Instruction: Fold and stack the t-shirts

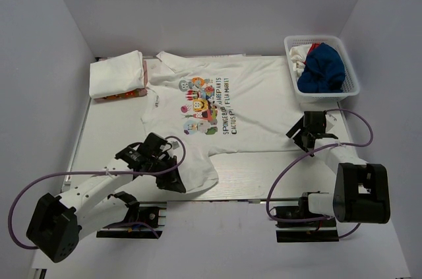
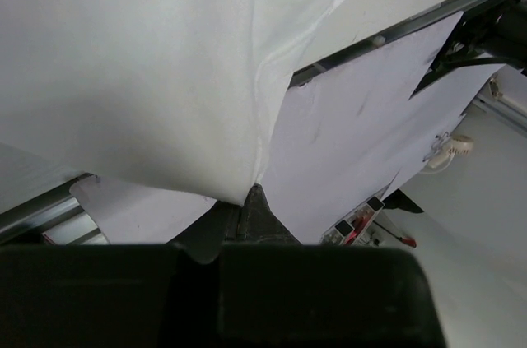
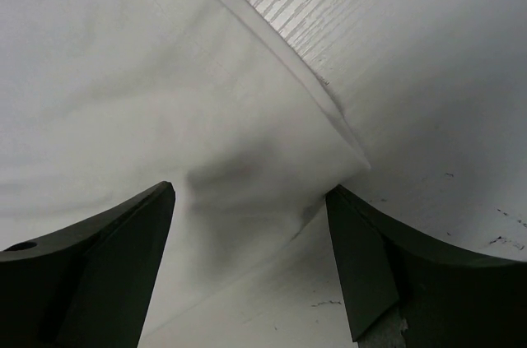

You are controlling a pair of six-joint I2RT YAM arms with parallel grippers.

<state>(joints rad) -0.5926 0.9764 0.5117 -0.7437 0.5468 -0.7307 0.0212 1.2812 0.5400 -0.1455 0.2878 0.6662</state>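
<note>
Left fingers pinching tee, basket beyond

Left arm, right arm: white links, black joints, looping purple cable each; left gripper, right gripper black.

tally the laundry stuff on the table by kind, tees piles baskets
printed tee spread flat: 1
folded pile: 1 (tees inside can't be counted)
blue tee in basket: 1
white tee in basket: 1
red tee in basket: 1
basket: 1
total: 6
</note>
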